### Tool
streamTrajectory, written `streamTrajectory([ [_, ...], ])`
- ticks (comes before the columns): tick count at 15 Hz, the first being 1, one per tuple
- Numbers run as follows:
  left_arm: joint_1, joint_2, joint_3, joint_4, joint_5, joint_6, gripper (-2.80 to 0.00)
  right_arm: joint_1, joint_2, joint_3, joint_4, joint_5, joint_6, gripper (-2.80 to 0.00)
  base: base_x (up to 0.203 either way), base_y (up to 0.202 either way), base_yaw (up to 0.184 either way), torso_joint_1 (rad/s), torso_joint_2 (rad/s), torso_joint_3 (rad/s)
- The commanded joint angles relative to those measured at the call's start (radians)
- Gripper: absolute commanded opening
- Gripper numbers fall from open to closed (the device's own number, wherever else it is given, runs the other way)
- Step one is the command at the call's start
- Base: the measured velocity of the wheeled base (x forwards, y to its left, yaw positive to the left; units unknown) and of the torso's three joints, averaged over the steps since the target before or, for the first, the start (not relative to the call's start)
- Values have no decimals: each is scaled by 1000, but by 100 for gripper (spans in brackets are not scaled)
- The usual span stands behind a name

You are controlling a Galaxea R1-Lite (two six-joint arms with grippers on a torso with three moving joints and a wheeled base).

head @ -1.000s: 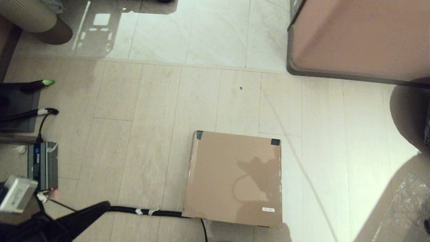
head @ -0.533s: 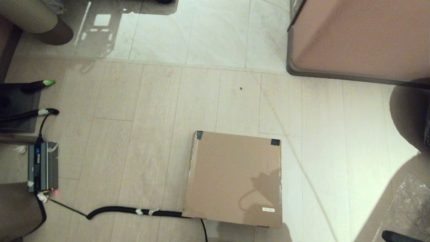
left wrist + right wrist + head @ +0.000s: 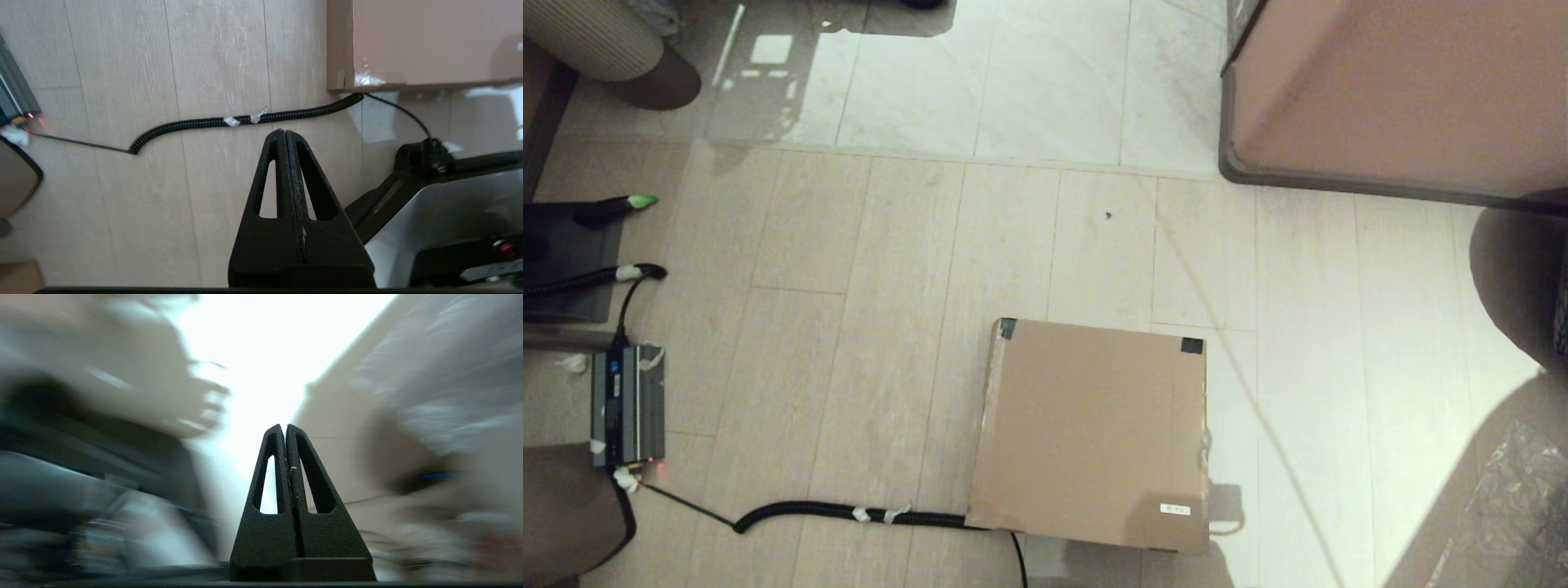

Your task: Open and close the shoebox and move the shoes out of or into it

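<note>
The brown cardboard shoebox [image 3: 1094, 433] lies on the floor with its lid down flat, dark tape at its two far corners and a small white label near its front right corner. A corner of the shoebox [image 3: 408, 41] also shows in the left wrist view. The shoes are out of sight. Neither arm appears in the head view. My left gripper [image 3: 284, 131] is shut and empty above the floor, short of the box corner. My right gripper [image 3: 284, 426] is shut and empty too, with only blur around it.
A black coiled cable [image 3: 849, 513] runs along the floor from a grey device [image 3: 627, 404] at the left to the box's front left corner. A large pinkish-brown cabinet [image 3: 1396, 90] stands at the far right. Crinkled plastic [image 3: 1511, 490] lies at the right edge.
The left arm has pulled back out of the head view at the lower left. The arm shadow on the box lid has slid toward the front right and off the lid.
</note>
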Motion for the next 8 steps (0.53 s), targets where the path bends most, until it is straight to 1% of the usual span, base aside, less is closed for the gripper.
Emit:
streamTrajectory([
  [1,-2,-7,1,4,0,-14,-280,17,18,13,-93,23,-125,-280,0,0,0,0,0,0],
  [2,-1,-28,1,4,0,-14,-280,19,17,23,-149,96,-103,-280,0,0,0,0,0,0],
  [3,0,-59,1,4,-1,-13,-280,20,1,26,-148,117,-65,-280,0,0,0,0,0,0],
  [5,1,-135,1,3,-2,-8,-280,26,-111,16,-71,176,-39,-280,0,0,0,0,0,0],
  [6,3,-153,5,-7,-2,19,-280,29,-177,2,-19,203,-12,-280,0,0,0,0,0,0],
  [7,3,-153,7,-8,-1,36,-280,30,-238,-8,9,201,4,-280,0,0,0,0,0,0],
  [8,3,-153,6,-8,2,47,-280,30,-306,-12,23,176,9,-280,0,0,0,0,0,0],
])
